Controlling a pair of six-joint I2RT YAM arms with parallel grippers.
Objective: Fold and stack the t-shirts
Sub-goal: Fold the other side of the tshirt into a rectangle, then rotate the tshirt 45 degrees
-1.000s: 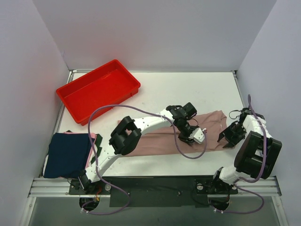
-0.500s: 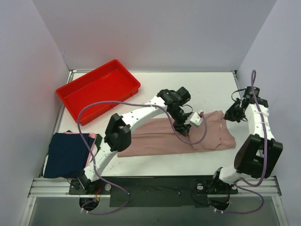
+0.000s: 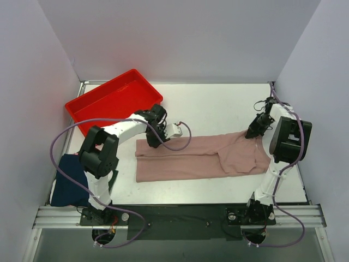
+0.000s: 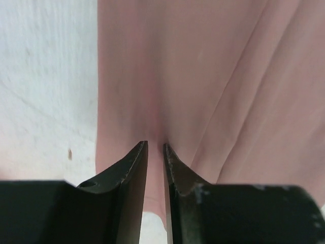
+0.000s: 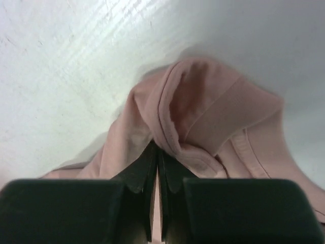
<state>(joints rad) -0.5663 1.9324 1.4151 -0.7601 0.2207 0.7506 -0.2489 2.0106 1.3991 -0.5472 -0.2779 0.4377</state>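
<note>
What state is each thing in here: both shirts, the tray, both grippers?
Pink shirt: stretched out lengthwise, pinched at the right end.
Navy shirt: folded, at the near left.
Red tray: upright, far left.
Left gripper: nearly shut, just over the pink shirt.
Right gripper: shut on the pink shirt.

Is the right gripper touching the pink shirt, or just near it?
Touching. The right wrist view shows the right gripper shut on a bunched fold of the pink shirt, with cloth pinched between the jaws.

Behind spread shirt [image 3: 185, 158] sits tray [image 3: 109, 103]; folded shirt [image 3: 65, 181] left
</note>
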